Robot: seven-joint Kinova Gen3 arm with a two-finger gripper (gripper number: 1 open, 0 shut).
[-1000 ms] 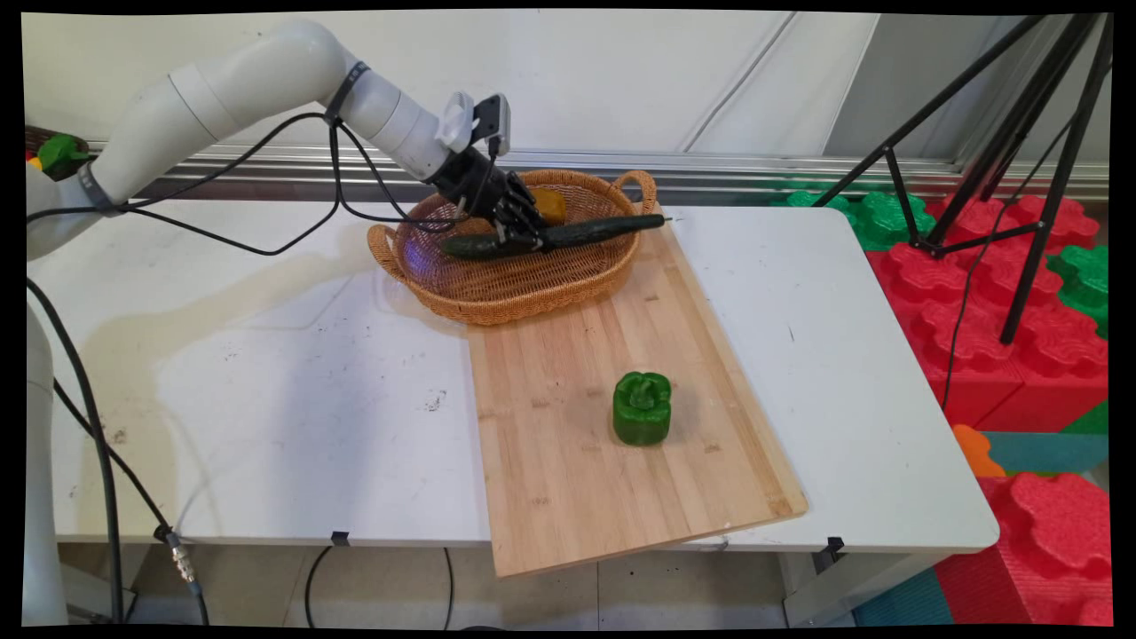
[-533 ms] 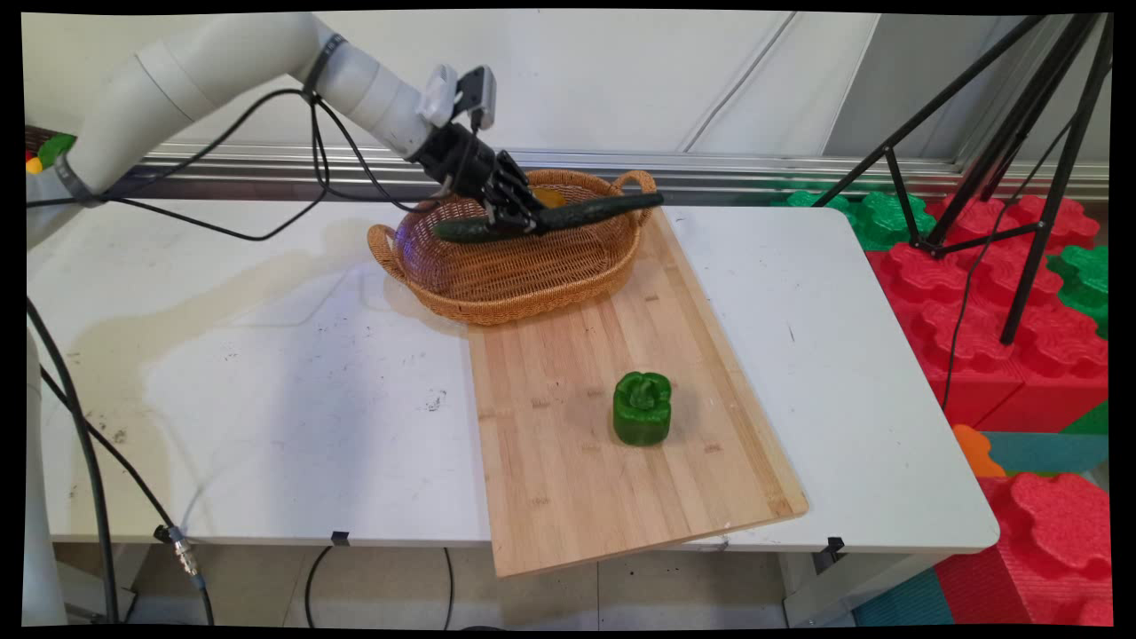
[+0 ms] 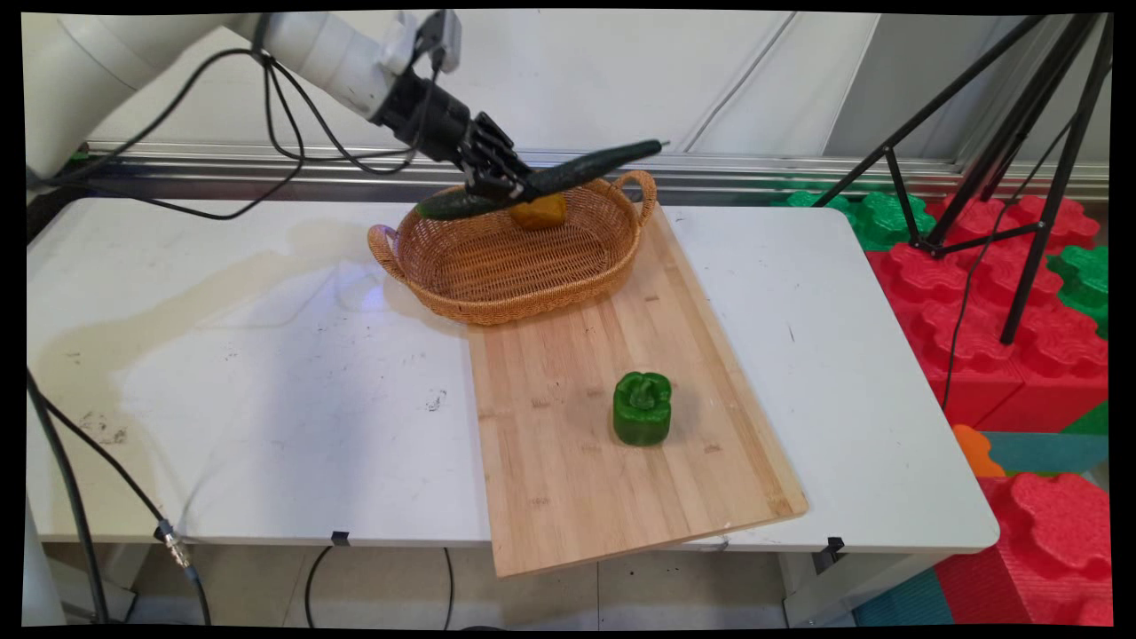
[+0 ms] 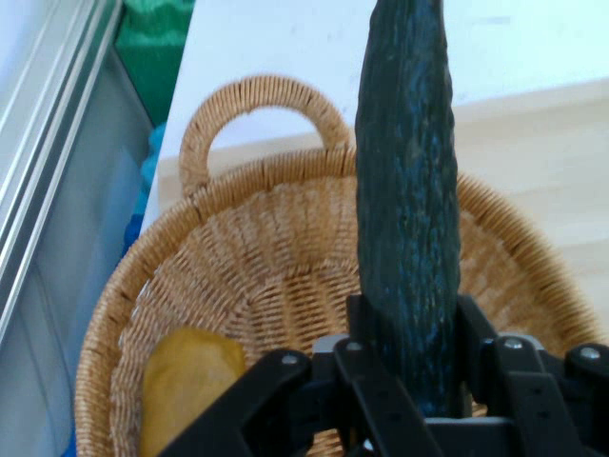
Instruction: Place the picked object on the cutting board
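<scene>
Since the earlier frames the gripper [image 3: 506,185] has risen from inside the wicker basket [image 3: 497,284] to above its far rim, carrying the cucumber [image 3: 541,179] up with it; a second ago the cucumber lay low across the basket's bowl, and now it hangs clear of the weave, tilted with its thin end up toward the right. The fingers are clamped on the cucumber partway along its length, closer to its left end. In the hand view the cucumber [image 4: 407,219] runs up from the gripper [image 4: 409,381] and out past the top edge, so its tip is cut off there; the black linkage hides the part inside the grasp.

There is a yellow-orange fruit [image 3: 538,211] at the back of the basket. The hand view shows this fruit [image 4: 186,388] only in part, cut by the bottom edge; what kind it is cannot be told.

The basket sits with its right part on the far end of a wooden cutting board [image 3: 568,444]. A green bell pepper [image 3: 642,408] stands upright on the board, well apart from the basket. The board's near end juts past the edge of the white table [image 3: 266,399].
</scene>
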